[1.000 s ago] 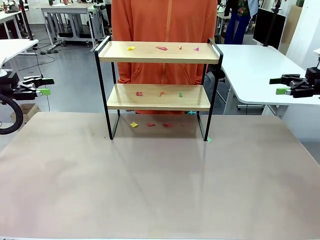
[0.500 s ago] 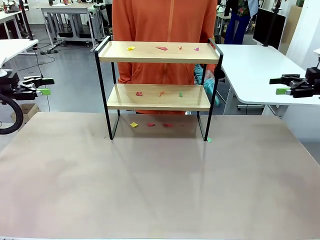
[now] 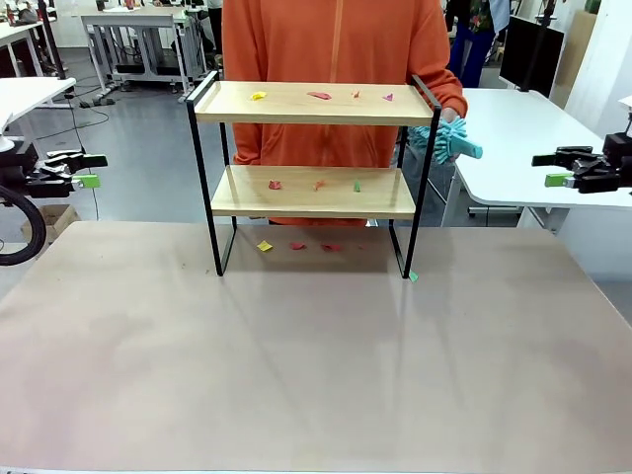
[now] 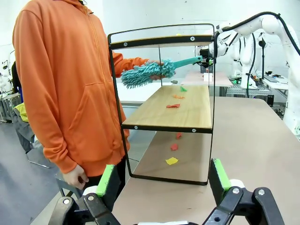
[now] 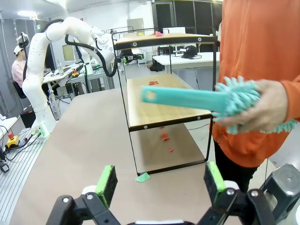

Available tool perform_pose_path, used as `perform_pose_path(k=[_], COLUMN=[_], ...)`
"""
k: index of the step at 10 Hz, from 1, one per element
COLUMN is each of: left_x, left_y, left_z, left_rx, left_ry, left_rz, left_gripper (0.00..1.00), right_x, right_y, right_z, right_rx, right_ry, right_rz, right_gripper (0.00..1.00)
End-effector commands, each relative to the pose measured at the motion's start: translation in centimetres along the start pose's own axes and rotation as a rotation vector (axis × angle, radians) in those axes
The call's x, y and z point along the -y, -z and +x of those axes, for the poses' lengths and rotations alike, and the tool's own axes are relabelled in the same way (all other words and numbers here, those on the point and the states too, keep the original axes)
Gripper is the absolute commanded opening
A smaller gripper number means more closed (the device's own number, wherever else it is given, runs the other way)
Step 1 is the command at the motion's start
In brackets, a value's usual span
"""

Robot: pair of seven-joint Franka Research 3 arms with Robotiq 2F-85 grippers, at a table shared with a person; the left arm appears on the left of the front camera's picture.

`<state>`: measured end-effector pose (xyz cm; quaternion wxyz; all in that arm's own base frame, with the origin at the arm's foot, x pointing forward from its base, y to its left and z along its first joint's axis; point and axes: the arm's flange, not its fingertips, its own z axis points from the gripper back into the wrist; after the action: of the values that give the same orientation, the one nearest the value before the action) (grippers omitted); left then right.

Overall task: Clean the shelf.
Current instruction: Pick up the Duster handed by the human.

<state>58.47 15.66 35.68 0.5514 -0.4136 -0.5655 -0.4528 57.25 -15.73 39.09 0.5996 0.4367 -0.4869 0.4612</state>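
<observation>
The shelf (image 3: pixel 312 188) stands at the far middle of the table, two wooden boards in a black frame. Small paper scraps (image 3: pixel 319 96) lie on its top board, more on the lower board (image 3: pixel 316 185) and on the table under it (image 3: pixel 297 246). A person in orange stands behind it, holding a teal duster (image 3: pixel 446 140) just right of the shelf's top rail. The duster (image 5: pixel 220 101) is in the person's hand close to my right wrist camera. My left gripper (image 3: pixel 81 170) is open at the far left, my right gripper (image 3: pixel 556 168) open at the far right, both off the table and holding nothing.
A green scrap (image 3: pixel 413 276) lies by the shelf's right front leg. White tables (image 3: pixel 513 138) stand to the right and left behind. The near half of the beige table (image 3: pixel 316 375) is bare.
The person's hand with the teal duster rose from behind the shelf's right side to level with the top board. Both arms stayed still.
</observation>
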Motion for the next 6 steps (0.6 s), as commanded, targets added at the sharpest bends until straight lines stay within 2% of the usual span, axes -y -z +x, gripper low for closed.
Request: perform_pose_path(k=[1,6], left_x=[-0.09,-0.09], left_y=[0.12,0.12], left_z=[0.07,0.07], left_rx=[-0.003,-0.003], left_ry=[0.011,0.011], left_rz=[0.007,0.007], left_gripper=[1.0,1.0], right_x=[-0.01,-0.01], right_y=[-0.01,-0.01], right_z=[0.14,0.14], right_rx=[0.001,0.001], right_ry=[-0.003,-0.003], right_rz=[-0.001,-0.001], right_gripper=[1.0,1.0])
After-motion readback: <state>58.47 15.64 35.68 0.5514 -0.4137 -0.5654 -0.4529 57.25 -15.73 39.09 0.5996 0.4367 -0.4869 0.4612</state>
